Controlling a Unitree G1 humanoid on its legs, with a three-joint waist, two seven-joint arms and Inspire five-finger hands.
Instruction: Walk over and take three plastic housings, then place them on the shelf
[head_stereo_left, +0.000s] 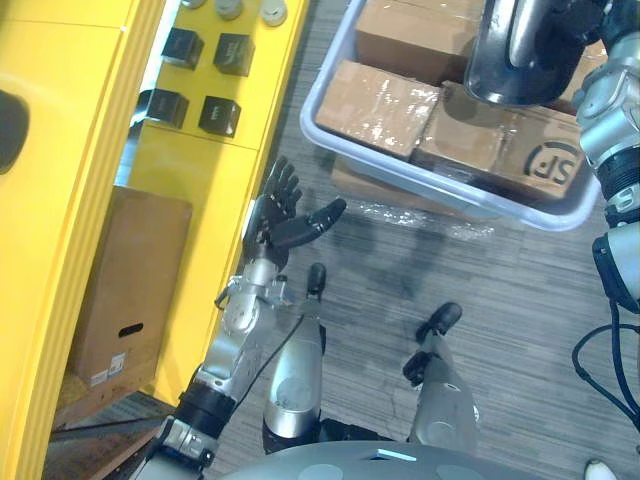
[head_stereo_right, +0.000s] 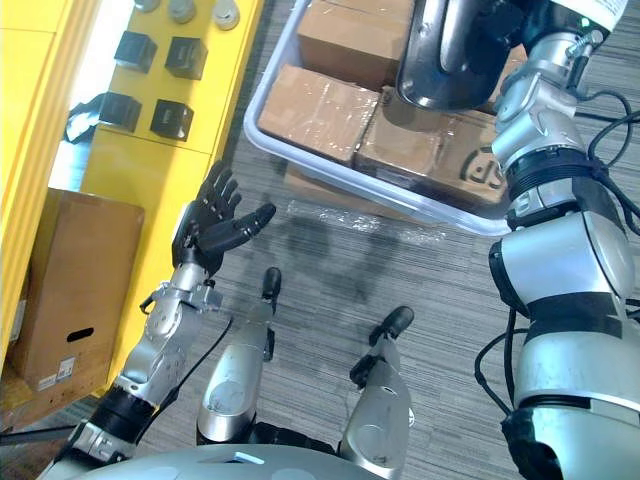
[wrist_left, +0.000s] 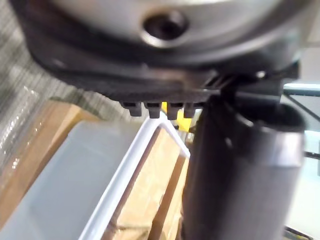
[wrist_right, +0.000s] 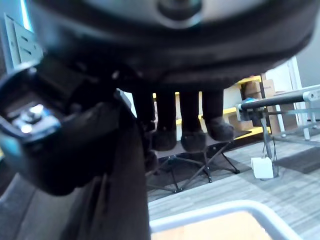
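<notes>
On the yellow shelf (head_stereo_left: 268, 75) at the robot's left you have four small black boxes (head_stereo_left: 233, 54) sitting in two pairs, one pair farther from the robot than the other, each piece apart from its neighbours. Past them, at the far end of the same shelf, lie a few grey round pieces (head_stereo_left: 272, 12). Your right hand is holding a housing.

Your left hand (head_stereo_left: 285, 215) hangs just beside the shelf's edge, on the near side of the black boxes and clear of them. Its fingers (head_stereo_left: 283, 185) are spread straight and the thumb juts out sideways, so it is open and empty.

Your right hand (head_stereo_right: 450, 50) is raised over a pale plastic bin (head_stereo_left: 325, 70) that stands on the floor ahead and to the right. The bin is packed with film-wrapped cardboard boxes (head_stereo_left: 380, 105), and the hand is above the ones at its right side. You cannot tell from the head views whether it touches them. In the right wrist view its fingers (wrist_right: 192, 135) are closed in a row with the housing between them and the thumb, and the bin's rim shows beyond them.

Under the shelf, low on the left, a plain cardboard carton (head_stereo_left: 135, 280) stands on the grey striped floor (head_stereo_left: 500, 300).
</notes>
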